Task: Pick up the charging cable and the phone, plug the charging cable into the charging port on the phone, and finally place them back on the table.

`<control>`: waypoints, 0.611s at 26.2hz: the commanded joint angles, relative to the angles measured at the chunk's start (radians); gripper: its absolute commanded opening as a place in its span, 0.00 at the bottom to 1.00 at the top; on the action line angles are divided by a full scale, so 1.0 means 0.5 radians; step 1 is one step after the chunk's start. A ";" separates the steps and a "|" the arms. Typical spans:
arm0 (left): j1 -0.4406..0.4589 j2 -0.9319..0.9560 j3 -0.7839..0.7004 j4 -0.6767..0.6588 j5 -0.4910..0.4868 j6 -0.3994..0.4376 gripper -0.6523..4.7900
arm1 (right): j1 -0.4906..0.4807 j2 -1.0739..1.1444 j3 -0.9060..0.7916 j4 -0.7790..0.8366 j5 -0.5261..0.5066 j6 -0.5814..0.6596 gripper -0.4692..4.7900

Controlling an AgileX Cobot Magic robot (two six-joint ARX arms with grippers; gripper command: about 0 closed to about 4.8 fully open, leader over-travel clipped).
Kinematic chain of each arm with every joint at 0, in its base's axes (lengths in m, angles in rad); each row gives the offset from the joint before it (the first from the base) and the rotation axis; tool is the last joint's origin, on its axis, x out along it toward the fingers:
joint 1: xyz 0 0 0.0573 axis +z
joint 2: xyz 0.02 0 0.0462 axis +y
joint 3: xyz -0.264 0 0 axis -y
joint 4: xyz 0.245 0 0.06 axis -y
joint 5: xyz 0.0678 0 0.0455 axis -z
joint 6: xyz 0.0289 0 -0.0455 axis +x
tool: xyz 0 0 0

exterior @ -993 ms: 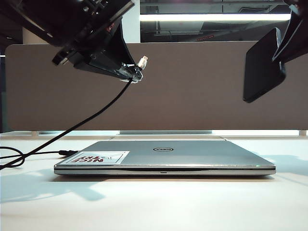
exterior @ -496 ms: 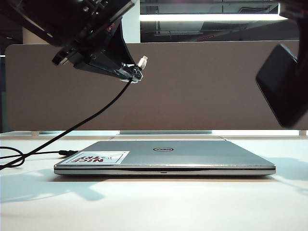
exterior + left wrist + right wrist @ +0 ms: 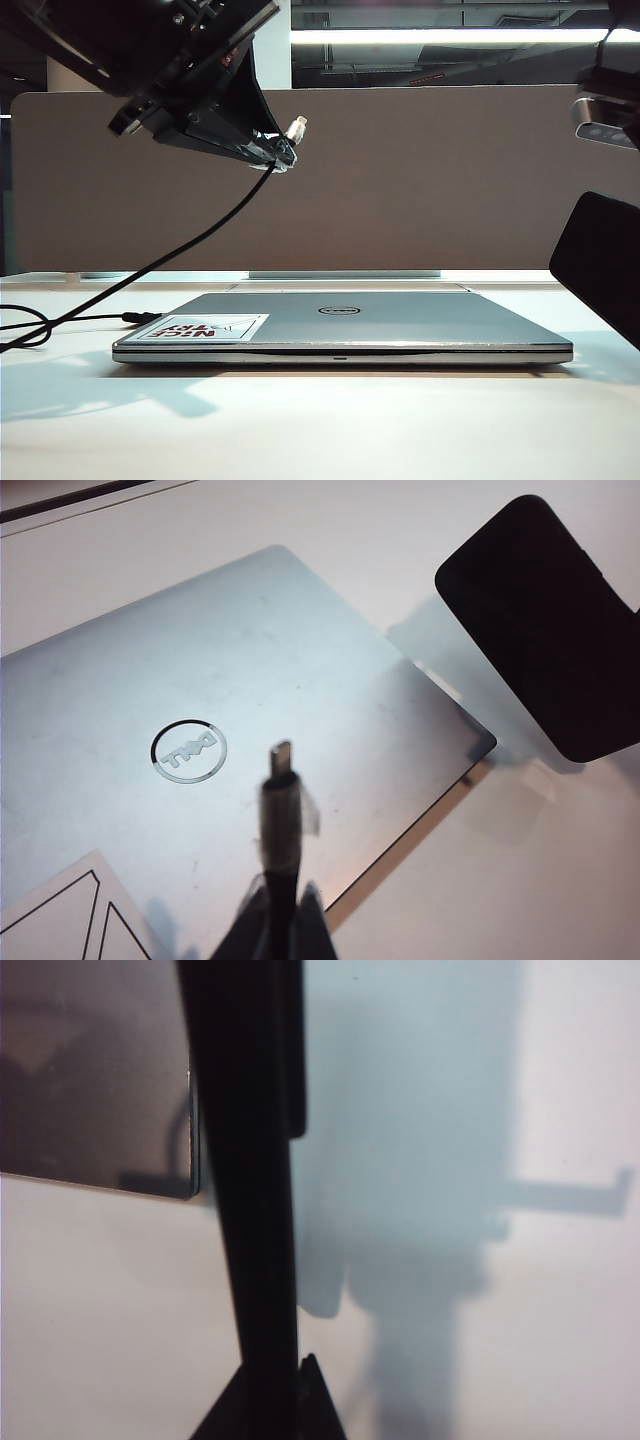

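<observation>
Closed silver Dell laptop (image 3: 345, 327), red-lettered sticker (image 3: 205, 327), grey-brown partition panel (image 3: 400, 180)

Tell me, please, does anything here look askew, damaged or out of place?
Nothing stands out. The left hand holds the charging cable intact above the closed laptop; the right hand grips the phone at the right edge, tilted but undamaged.
</observation>
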 commanded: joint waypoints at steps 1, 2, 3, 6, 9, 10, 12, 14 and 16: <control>-0.002 -0.006 0.011 0.041 0.002 0.002 0.11 | 0.060 0.024 0.016 0.055 0.106 -0.018 0.08; -0.002 -0.006 0.011 0.041 0.002 0.002 0.11 | 0.076 0.037 0.016 0.059 0.127 -0.018 0.08; -0.002 -0.006 0.011 0.041 0.002 0.002 0.11 | 0.098 0.057 0.016 0.060 0.128 -0.014 0.08; -0.002 -0.006 0.011 0.042 0.002 0.002 0.11 | 0.151 0.127 0.024 0.052 0.127 -0.013 0.08; -0.002 -0.006 0.011 0.040 0.002 0.002 0.11 | 0.177 0.163 0.024 0.053 0.127 -0.013 0.08; -0.002 -0.006 0.011 0.041 0.002 0.002 0.11 | 0.182 0.171 0.024 0.054 0.127 -0.013 0.08; -0.002 -0.006 0.011 0.041 0.002 0.002 0.11 | 0.185 0.180 0.024 0.061 0.126 -0.013 0.08; -0.002 -0.006 0.011 0.041 0.002 0.003 0.11 | 0.185 0.185 0.024 0.069 0.126 -0.013 0.08; -0.002 -0.006 0.011 0.042 0.002 0.003 0.11 | 0.185 0.185 0.024 0.089 0.119 -0.015 0.08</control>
